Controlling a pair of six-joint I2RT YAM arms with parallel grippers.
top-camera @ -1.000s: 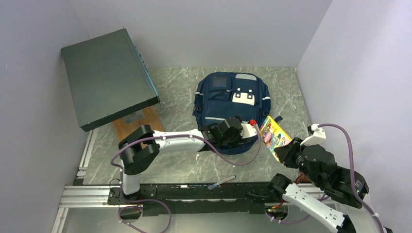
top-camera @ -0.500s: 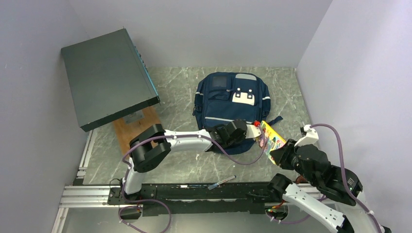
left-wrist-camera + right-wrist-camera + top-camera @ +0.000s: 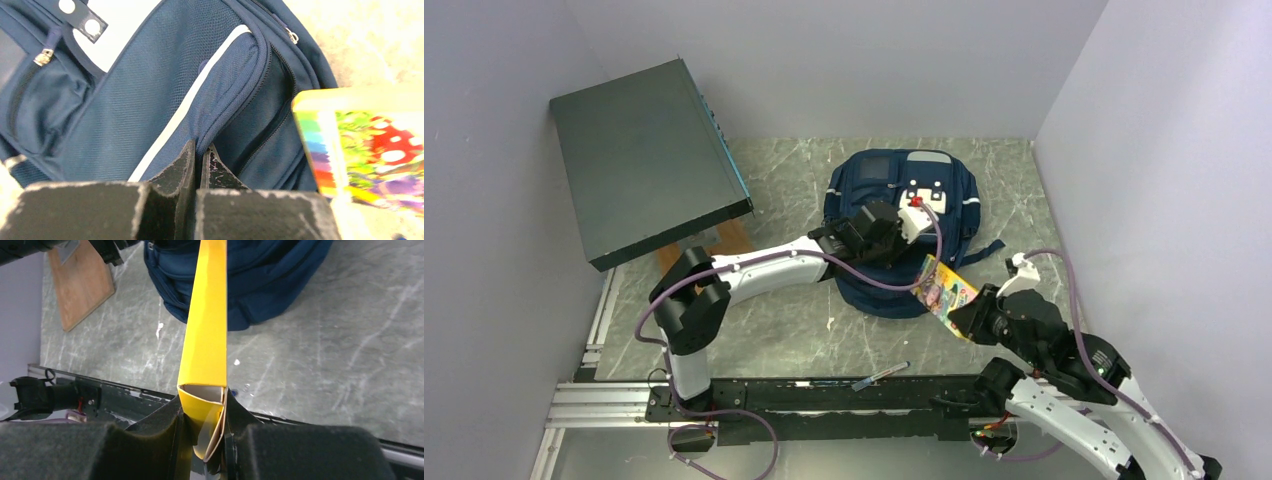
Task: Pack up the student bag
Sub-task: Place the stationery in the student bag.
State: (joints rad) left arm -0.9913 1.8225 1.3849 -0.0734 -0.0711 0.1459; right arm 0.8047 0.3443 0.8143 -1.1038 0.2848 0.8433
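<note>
The student bag [image 3: 894,195], navy with white stripes and a pale patch, lies flat at the back of the table. My left gripper [image 3: 876,238] hovers over its near half. In the left wrist view this gripper [image 3: 200,150] is shut on a fold of the student bag [image 3: 150,95] beside a zip, and the fabric is pulled up. My right gripper [image 3: 974,314] is shut on a flat yellow box with a colourful cover [image 3: 944,285], held on edge by the bag's near right corner. The right wrist view shows the yellow box [image 3: 207,325] squeezed in that gripper [image 3: 207,412], pointing at the bag [image 3: 260,275].
A big dark grey-green flat box [image 3: 644,160] stands tilted at the back left over a wooden board [image 3: 696,262]. A pen [image 3: 879,376] lies on the black rail at the near edge. Grey walls close in the left, back and right.
My left gripper has shut on the bag's fabric and moved back over the bag. My right arm has carried the yellow box left, closer to the bag.
</note>
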